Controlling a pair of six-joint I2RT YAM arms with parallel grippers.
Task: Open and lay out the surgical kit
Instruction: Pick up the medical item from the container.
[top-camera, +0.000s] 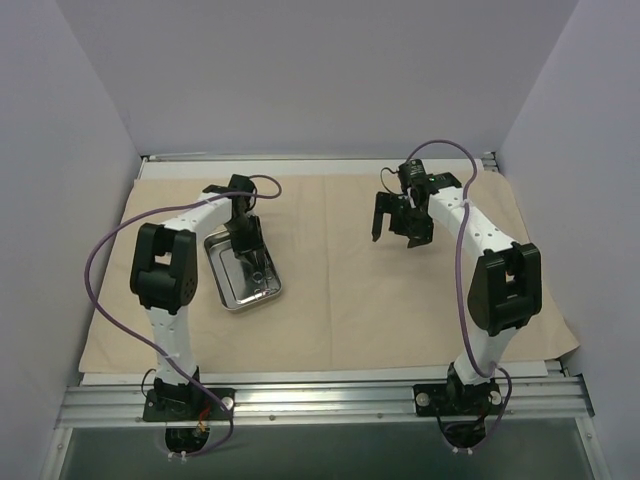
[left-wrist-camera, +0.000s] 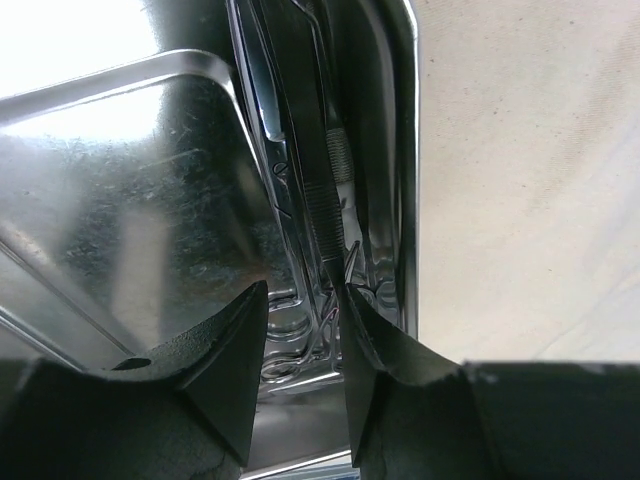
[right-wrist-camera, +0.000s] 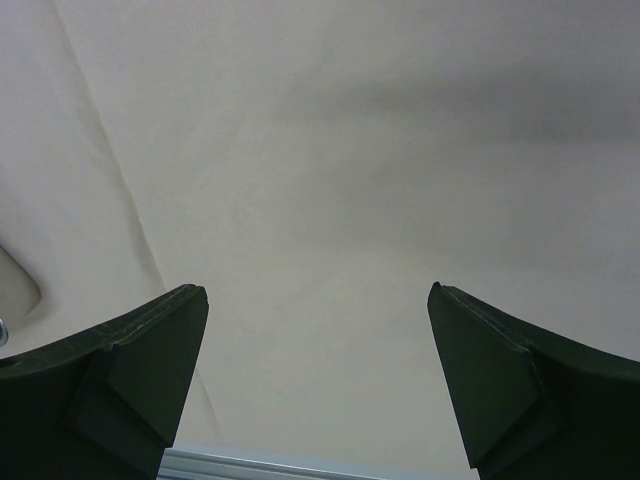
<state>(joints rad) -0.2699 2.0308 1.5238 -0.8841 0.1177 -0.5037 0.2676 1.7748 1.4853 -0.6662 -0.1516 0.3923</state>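
The beige cloth wrap (top-camera: 350, 290) of the surgical kit lies spread flat over the table. On its left part sits the shiny steel tray (top-camera: 240, 292). My left gripper (top-camera: 248, 250) reaches down into the tray. In the left wrist view its jaws (left-wrist-camera: 306, 290) stand partly apart just above the tray floor (left-wrist-camera: 120, 200). Thin metal instruments (left-wrist-camera: 320, 190) lie along the tray's right wall, their near ends running in by the right finger (left-wrist-camera: 385, 340). My right gripper (top-camera: 400, 232) hovers open over bare cloth (right-wrist-camera: 330, 150) at the right, holding nothing (right-wrist-camera: 318, 290).
An aluminium rail (top-camera: 320, 400) runs along the near edge with both arm bases on it. White walls close in the left, right and back. Purple cables loop from each arm. The cloth (left-wrist-camera: 530, 180) continues right of the tray.
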